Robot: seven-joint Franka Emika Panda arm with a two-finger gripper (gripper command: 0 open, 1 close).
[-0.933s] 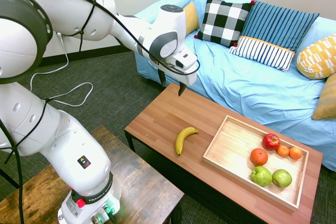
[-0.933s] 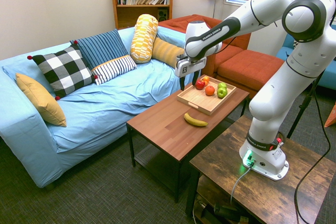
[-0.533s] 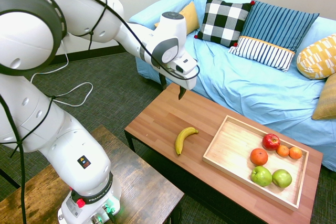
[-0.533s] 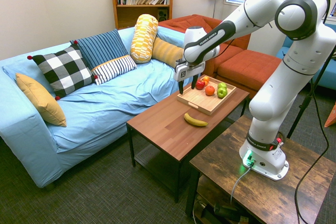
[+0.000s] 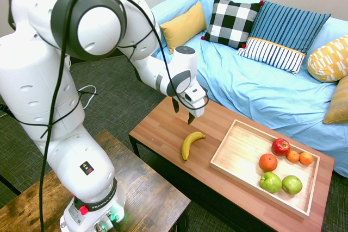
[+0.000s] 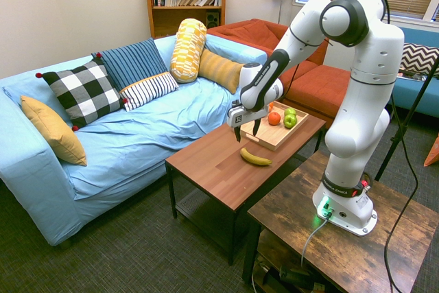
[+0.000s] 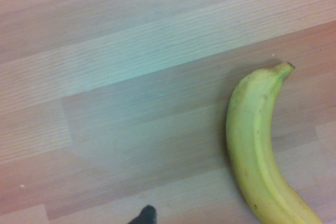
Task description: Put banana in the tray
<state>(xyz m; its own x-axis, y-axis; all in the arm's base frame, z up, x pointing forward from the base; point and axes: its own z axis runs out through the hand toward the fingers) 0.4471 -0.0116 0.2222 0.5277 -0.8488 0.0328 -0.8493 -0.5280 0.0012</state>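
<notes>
A curved yellow banana [image 5: 191, 143] [image 6: 255, 158] lies on the reddish-brown coffee table [image 5: 163, 126], left of the light wooden tray [image 5: 243, 153] [image 6: 257, 132]. My gripper [image 5: 183, 113] [image 6: 246, 131] hangs open some way above the table, just beyond the banana on the sofa side, with nothing between its fingers. Close up, the wrist view shows the banana [image 7: 260, 153] on the wood grain.
The tray holds a red apple [image 5: 280, 146], an orange [image 5: 268, 162], two small oranges [image 5: 299, 157] and two green apples [image 5: 281, 183] at its right end. A blue sofa [image 5: 255, 88] with cushions runs behind the table. A darker side table [image 5: 147, 194] bears the arm.
The arm has swung down and toward the banana; the gripper dropped from well above the table's far edge but is still some way above the tabletop. The banana has not moved.
</notes>
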